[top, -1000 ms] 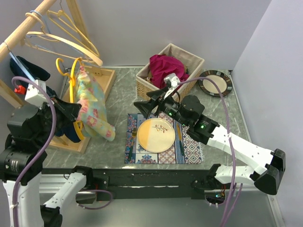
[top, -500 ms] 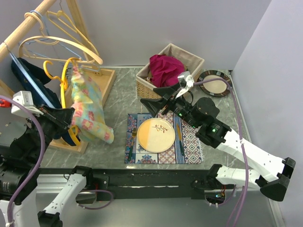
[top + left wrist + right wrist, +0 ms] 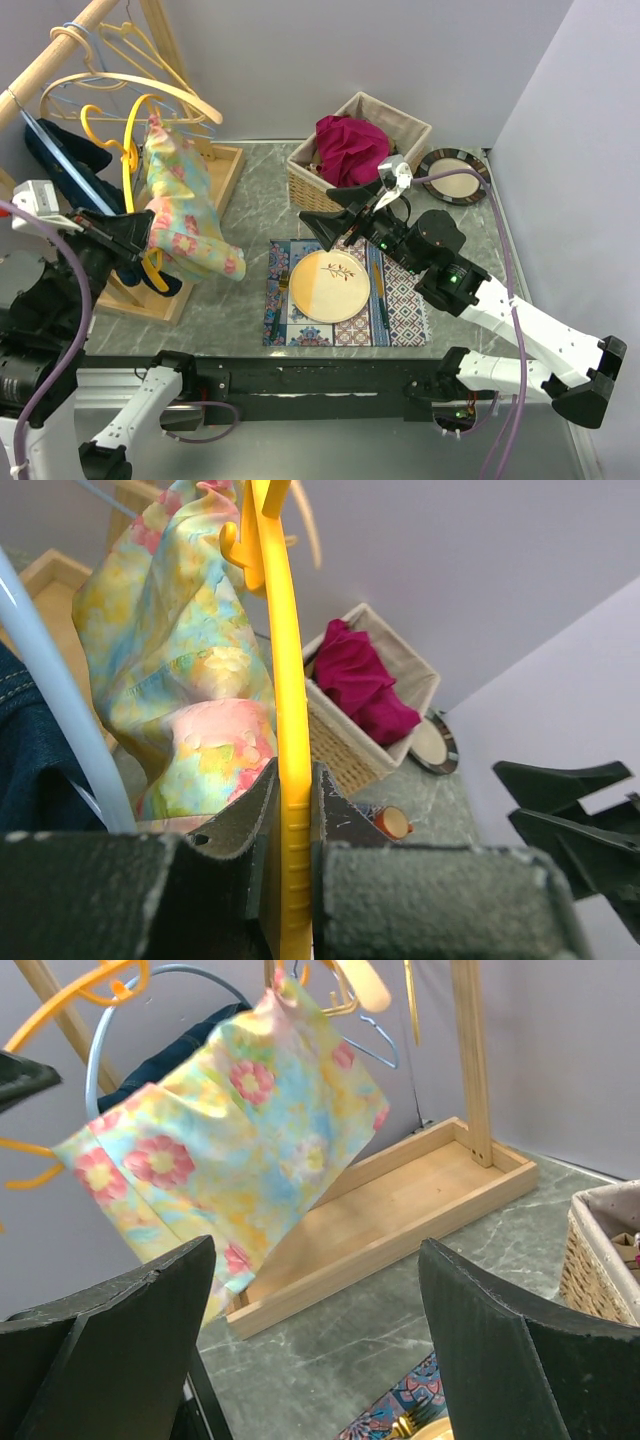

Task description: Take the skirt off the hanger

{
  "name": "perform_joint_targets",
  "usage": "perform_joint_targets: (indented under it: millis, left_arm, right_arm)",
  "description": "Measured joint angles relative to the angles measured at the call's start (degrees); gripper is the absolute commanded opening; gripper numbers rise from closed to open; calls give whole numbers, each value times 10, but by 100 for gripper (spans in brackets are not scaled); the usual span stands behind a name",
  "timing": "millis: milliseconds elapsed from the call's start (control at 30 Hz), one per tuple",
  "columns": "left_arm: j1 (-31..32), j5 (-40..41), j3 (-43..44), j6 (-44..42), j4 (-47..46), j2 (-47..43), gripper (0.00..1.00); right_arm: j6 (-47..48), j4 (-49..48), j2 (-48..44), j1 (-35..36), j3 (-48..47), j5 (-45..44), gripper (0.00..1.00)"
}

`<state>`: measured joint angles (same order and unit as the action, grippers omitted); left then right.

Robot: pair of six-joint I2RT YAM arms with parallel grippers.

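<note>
While pinched nearly shut on the flat bar of the yellow plastic hanger (image 3: 284,680), left gripper (image 3: 292,802) at the bottom middle of its wrist view, one pad pressed to each face of the bar. Same grip at the left edge of the overhead frame, below the wooden rail (image 3: 60,55) slanting across the upper left corner.

Floral skirt (image 3: 182,215) draped from that hanger at the left of the overhead frame, hung above the table, lower hem swung toward the patterned placemat (image 3: 402,312) without touching it. How fastened to the hanger: cannot tell. Left of the yellow bar in the left wrist view, with a dark denim garment (image 3: 30,765) and a pale blue hanger (image 3: 45,720) at the far left.

Right gripper (image 3: 316,1258) spread wide, nothing between its fingers, pointed at the skirt but well apart from it. Beyond the fingers, skirt in the upper left of that view, wooden base tray (image 3: 400,1210) of the rack behind it.

Top centre overhead: wicker basket (image 3: 408,128) holding magenta cloth (image 3: 350,145). Beige plate (image 3: 330,285) on the placemat; dark-rimmed dish (image 3: 455,175) at the upper right.
</note>
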<state>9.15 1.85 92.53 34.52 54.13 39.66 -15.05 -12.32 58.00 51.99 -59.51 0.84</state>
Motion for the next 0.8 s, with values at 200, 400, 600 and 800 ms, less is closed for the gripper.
perform_joint_targets:
  millis: [200, 400, 600, 800]
  left_arm:
    - [0, -23, 17, 1, -11, -24, 1]
    - [0, -54, 45, 3, -12, -39, 1]
    - [1, -110, -7, 13, -30, -87, 1]
    - [0, -195, -30, 13, -56, -82, 1]
  right_arm:
    - [4, 0, 0, 0, 0, 0, 89]
    - [6, 3, 0, 0, 0, 0, 89]
    - [10, 6, -3, 0, 0, -14, 92]
    - [5, 32, 0, 0, -5, -15, 99]
